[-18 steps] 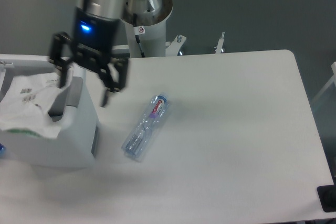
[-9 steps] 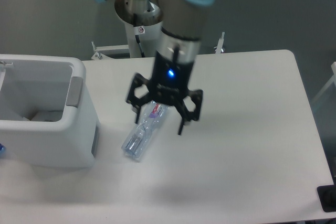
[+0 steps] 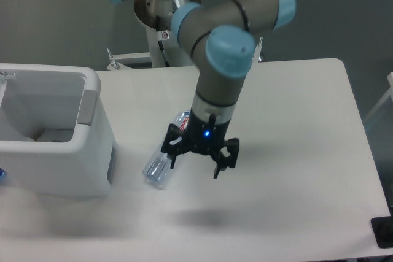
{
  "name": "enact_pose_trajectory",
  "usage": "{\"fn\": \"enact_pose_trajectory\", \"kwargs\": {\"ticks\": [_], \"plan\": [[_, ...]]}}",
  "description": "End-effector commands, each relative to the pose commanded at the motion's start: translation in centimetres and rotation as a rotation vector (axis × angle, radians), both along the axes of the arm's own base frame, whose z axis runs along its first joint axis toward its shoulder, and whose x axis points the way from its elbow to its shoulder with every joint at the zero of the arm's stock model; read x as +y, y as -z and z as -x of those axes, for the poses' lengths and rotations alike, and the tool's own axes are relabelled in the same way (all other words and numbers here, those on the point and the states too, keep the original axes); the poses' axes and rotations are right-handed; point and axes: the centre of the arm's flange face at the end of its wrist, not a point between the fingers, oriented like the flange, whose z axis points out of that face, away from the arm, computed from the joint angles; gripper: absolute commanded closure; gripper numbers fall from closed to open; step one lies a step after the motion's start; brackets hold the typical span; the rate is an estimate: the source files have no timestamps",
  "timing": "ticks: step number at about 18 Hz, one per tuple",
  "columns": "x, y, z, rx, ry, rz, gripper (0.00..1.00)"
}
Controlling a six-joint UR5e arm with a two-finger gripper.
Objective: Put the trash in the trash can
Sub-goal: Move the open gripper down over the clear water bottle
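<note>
The trash can (image 3: 58, 151) is a big white boxy bin at the table's left edge, with a grey patch on its inner wall. A pale crumpled shape (image 3: 42, 133), apparently the clear plastic bag, lies at its bottom. The clear bottle (image 3: 158, 169) lies on the table just right of the bin, with its red-and-blue label end pointing away and partly hidden behind the gripper. My gripper (image 3: 194, 169) hangs open, fingers pointing down. Its left finger stands by the bottle's middle and its right finger over bare table. Nothing is held.
The arm's base column (image 3: 164, 41) stands behind the table's far edge. A black object (image 3: 383, 232) sits at the near right corner. A small blue thing (image 3: 2, 175) shows at the left edge beside the bin.
The gripper left the bin, where the bag dropped in, swung right over the bottle and has now come lower and slightly right. The bottle has not moved.
</note>
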Motion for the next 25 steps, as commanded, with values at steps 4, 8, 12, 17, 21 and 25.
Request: {"fn": "enact_pose_trajectory", "kwargs": {"ticks": [4, 8, 12, 17, 21, 25], "plan": [[0.0, 2.8, -3.0, -0.008, 0.090, 0.055, 0.00], [1.1, 5.5, -4.4, 0.007, 0.128, 0.135, 0.00], [2.0, 7.4, -5.5, 0.004, 0.155, 0.175, 0.00], [2.5, 9.4, -6.7, 0.021, 0.180, 0.238, 0.00], [2.7, 11.4, -6.9, 0.017, 0.187, 0.279, 0.00], [2.9, 12.7, -7.1, 0.022, 0.193, 0.312, 0.00]]}}
